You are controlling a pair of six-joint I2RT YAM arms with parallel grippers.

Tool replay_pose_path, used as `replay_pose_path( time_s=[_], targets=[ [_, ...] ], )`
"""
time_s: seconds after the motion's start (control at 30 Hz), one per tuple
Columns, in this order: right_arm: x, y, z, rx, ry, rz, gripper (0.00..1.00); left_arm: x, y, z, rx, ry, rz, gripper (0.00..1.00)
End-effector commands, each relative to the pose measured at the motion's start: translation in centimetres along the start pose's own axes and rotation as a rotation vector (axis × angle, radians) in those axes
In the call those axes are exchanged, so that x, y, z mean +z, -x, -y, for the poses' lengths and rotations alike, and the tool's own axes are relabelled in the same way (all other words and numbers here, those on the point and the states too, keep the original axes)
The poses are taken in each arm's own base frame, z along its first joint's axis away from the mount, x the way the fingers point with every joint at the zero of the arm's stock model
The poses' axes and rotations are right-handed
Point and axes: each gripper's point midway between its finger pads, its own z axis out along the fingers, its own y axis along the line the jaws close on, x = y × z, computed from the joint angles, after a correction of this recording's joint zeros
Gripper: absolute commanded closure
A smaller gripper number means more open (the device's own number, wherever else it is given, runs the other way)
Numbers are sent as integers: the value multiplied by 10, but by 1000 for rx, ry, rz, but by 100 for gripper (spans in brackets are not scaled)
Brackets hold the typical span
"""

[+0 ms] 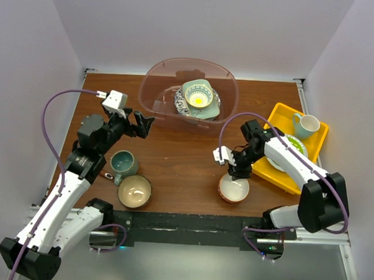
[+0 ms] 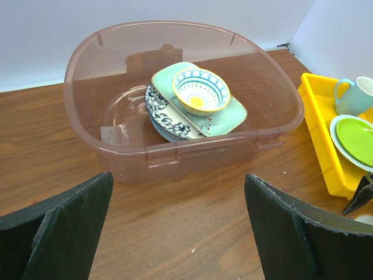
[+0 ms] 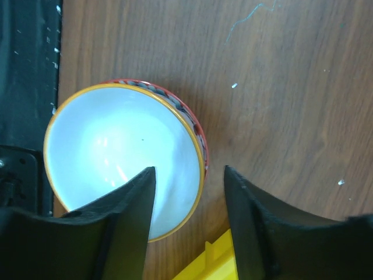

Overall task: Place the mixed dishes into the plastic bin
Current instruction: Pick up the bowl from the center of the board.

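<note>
The plastic bin (image 1: 153, 83) (image 2: 87, 116) stands at the back centre. It holds a blue-patterned plate (image 2: 160, 111), a mint square dish (image 2: 224, 119) and a small patterned bowl (image 1: 199, 98) (image 2: 201, 90). A teal mug (image 1: 122, 164) and a tan bowl (image 1: 134, 191) sit at the near left. Near the front edge is a white-inside bowl with a red patterned outside (image 1: 233, 189) (image 3: 111, 146). My right gripper (image 1: 238, 173) (image 3: 189, 172) straddles its rim, one finger inside and one outside, with gaps still showing. In front of the bin, my left gripper (image 1: 144, 122) (image 2: 179, 178) hangs wide open and empty.
A yellow tray (image 1: 281, 113) (image 2: 317, 116) lies at the right with a pale mug (image 1: 305, 125) (image 2: 355, 96) and a lime-green plate (image 1: 293, 146) (image 2: 358, 137) on it. The tray's corner lies close to the right gripper.
</note>
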Motion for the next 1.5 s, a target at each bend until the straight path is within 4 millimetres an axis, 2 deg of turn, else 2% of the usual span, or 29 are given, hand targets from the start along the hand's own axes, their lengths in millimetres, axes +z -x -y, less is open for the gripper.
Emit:
replay_pose_path(
  time_s=[0.0, 0.17, 0.2, 0.3, 0.33, 0.53, 0.7, 1.03, 1.3, 1.47],
  targets=[
    [9, -7, 12, -17, -23, -46, 52, -3, 6, -5, 30, 17, 32, 0],
    [18, -9, 10, -27, 1, -81, 70, -4, 4, -5, 30, 19, 29, 0],
    [18, -8, 10, -27, 0, -81, 80, -4, 4, -5, 30, 20, 31, 0],
    [14, -4, 11, -31, -8, -77, 97, -5, 4, -6, 32, 20, 31, 0],
    [14, -3, 11, -32, -9, -78, 100, -4, 3, -6, 30, 21, 28, 0],
    [-1, 6, 11, -54, -49, -68, 100, -3, 2, -5, 28, 17, 24, 0],
    [-13, 25, 15, -67, -83, -21, 100, -2, 1, -3, 28, 2, 20, 0],
    [-7, 36, 29, 12, -73, 39, 100, 1, -4, 3, 25, -33, 7, 0],
    [-22, 77, 42, 143, -49, 189, 100, 7, -11, 29, -7, -185, -25, 0],
    [-25, 87, 48, 259, -43, 237, 100, 10, -18, 39, -47, -247, -54, 0]
  ],
)
